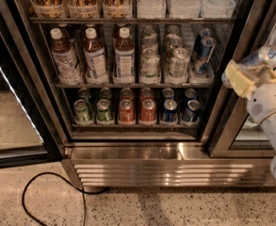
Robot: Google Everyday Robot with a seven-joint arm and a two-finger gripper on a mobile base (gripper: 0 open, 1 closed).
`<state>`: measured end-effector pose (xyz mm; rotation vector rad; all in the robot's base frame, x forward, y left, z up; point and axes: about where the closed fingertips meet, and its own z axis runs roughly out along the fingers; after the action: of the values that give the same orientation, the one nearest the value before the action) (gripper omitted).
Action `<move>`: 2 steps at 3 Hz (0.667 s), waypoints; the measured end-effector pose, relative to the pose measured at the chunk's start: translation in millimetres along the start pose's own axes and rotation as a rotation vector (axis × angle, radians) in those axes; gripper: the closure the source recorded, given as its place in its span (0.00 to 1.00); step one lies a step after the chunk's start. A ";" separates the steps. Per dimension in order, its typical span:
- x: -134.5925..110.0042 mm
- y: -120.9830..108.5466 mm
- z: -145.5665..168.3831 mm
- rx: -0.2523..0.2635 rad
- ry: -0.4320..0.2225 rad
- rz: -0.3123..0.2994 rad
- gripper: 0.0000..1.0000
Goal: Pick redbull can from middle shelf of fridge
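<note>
My gripper (245, 74) is at the right of the view, out in front of the fridge's right door frame, shut on the redbull can (260, 60). The can is tilted with its silver lid pointing up and right. It is clear of the fridge (142, 154) interior. The middle shelf (133, 84) holds three white-capped brown bottles (95, 55) on the left, pale tall cans (163, 60) in the middle and more blue-and-silver redbull cans (202, 48) at its right end.
The lower rack holds short green, red and blue cans (137, 109). The top shelf holds cups and clear containers. The open glass door is at the left. A black cable (52, 192) loops on the speckled floor. A second cooler door (250, 126) stands at the right.
</note>
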<state>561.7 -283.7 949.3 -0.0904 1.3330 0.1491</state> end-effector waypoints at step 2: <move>-46.4 24.3 -18.4 -0.182 -0.204 0.026 1.00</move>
<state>529.5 -265.0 990.6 -0.2065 1.1157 0.2941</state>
